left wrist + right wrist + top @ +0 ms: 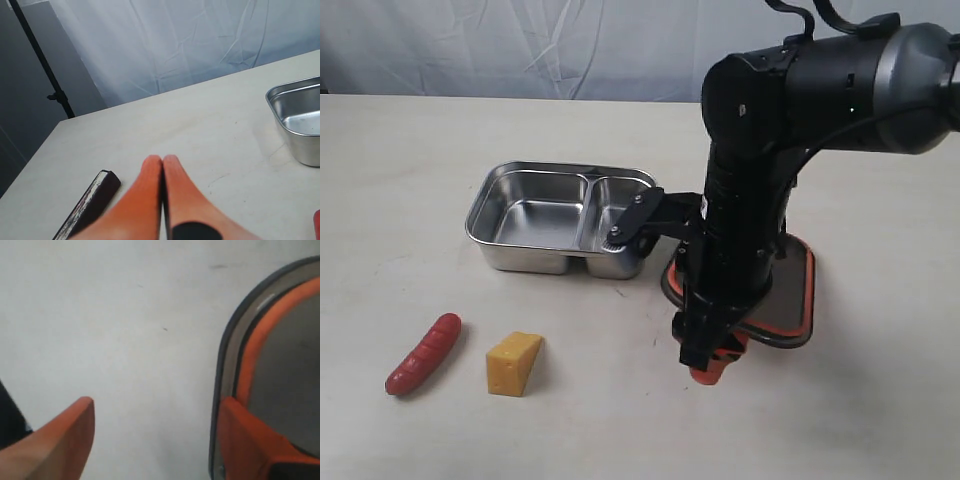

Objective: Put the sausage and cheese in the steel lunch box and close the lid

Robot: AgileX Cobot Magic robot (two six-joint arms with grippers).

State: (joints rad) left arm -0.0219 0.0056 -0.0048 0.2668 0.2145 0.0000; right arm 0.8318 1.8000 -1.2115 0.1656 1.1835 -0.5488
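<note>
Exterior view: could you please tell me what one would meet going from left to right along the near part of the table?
First the sausage → cheese → lid. The steel lunch box, farther back, overlaps the cheese sideways, so it is left out.

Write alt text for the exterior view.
A black robot arm holds its open orange right gripper over the edge of a dark orange-rimmed lid on a pale table. Left of it sit a shiny steel lunch box, a red sausage and a yellow cheese wedge.
</note>
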